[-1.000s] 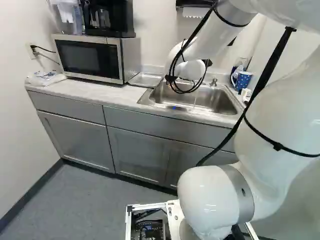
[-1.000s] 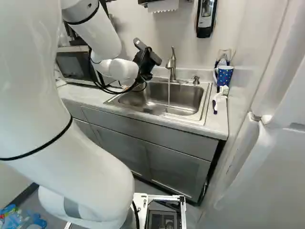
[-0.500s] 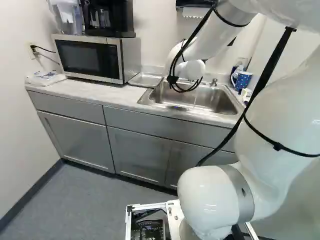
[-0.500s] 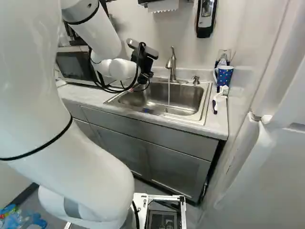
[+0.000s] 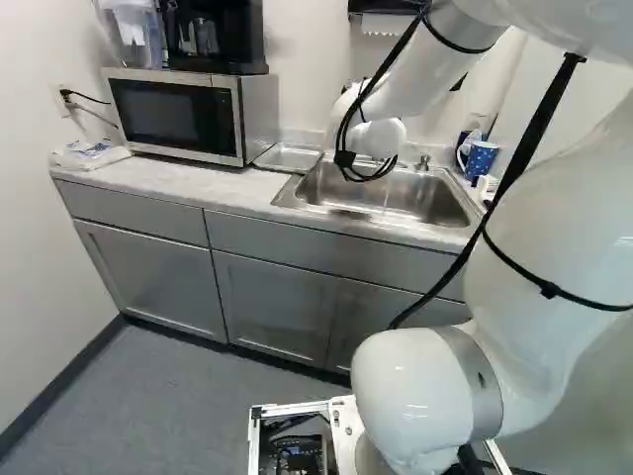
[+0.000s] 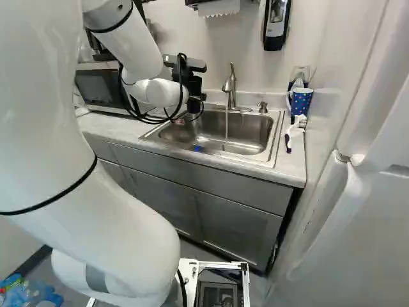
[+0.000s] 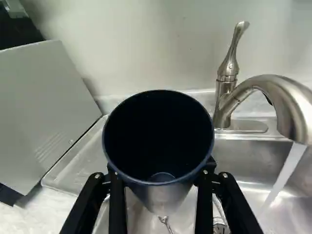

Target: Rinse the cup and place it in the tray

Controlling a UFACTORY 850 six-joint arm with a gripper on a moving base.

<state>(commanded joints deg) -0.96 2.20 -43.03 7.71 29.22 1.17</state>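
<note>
1. Dark blue inside and silvery outside, the cup (image 7: 156, 131) is in the claw (image 7: 160, 179), pinched from both sides, its mouth open toward the wrist camera. It hangs over the tray-side end of the sink (image 5: 435, 205), apart from the running water (image 7: 285, 175).
2. Whether it has been rinsed I can't tell; my guess is that placing comes next. If it does need water, bring the mouth under the faucet (image 7: 292, 105), let it wet the inside, then tip it out over the basin.
3. For placing, raise the base clear of the sink's rim and ease across to the tray (image 7: 80, 158), which lies on the bench (image 5: 188, 185) between sink and microwave (image 6: 99, 87).
4. Keep clearance from the microwave's side; the claw or its cables could catch there.
5. Level the cup, lower until its base sits flat, then loosen gently. Wet metal may slip, and a tilted release could topple it.
</note>
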